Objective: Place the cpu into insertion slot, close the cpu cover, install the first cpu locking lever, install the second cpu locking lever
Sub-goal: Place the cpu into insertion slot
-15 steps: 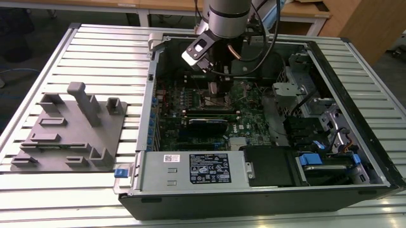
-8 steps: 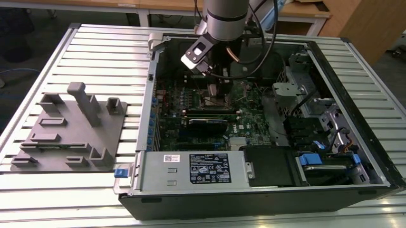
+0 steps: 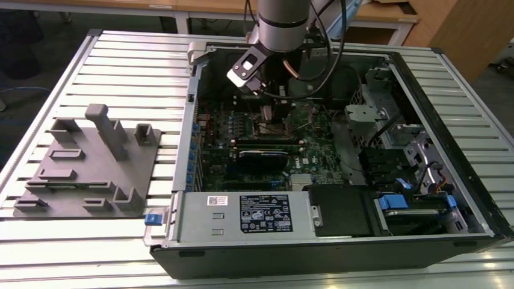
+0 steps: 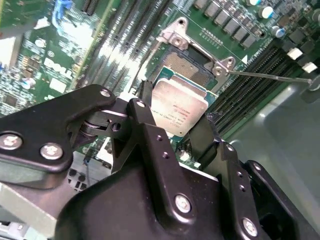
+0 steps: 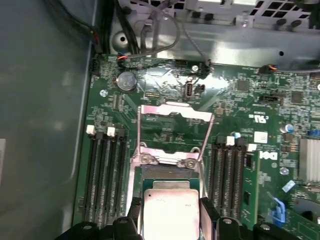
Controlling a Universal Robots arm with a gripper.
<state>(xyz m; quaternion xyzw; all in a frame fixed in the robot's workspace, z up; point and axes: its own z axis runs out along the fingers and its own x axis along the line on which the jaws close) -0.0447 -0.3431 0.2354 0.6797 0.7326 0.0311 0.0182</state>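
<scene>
Tool: the gripper (image 4: pixel 176 114) is clamped on the cpu (image 4: pixel 180 105), with a black finger (image 5: pixel 206 216) against each of two opposite edges; both wrist views show this grasp.
Cpu: its silver top faces up, and it is held low over the insertion slot (image 5: pixel 172 173) on the green motherboard (image 5: pixel 240 90), between the two banks of memory slots (image 5: pixel 102 175).
Setting: the arm (image 3: pixel 277 30) reaches down into the open computer case (image 3: pixel 449 90).
Seating: a strip of the slot's dark centre shows past the chip's far edge (whether the chip touches the socket I cannot tell), so I judge the placing to be under way and not finished.
Cpu cover: the cpu cover (image 5: pixel 176 112) is swung open from its hinge beside the slot, its window clear of the chip; it is not closed.
Levers: a thin locking lever (image 4: pixel 270 76) juts out to the side, free of the socket; with the cover up, I judge that no lever is installed.
Progress: the first of the four steps is in hand; closing the cover and installing both levers are left.
</scene>
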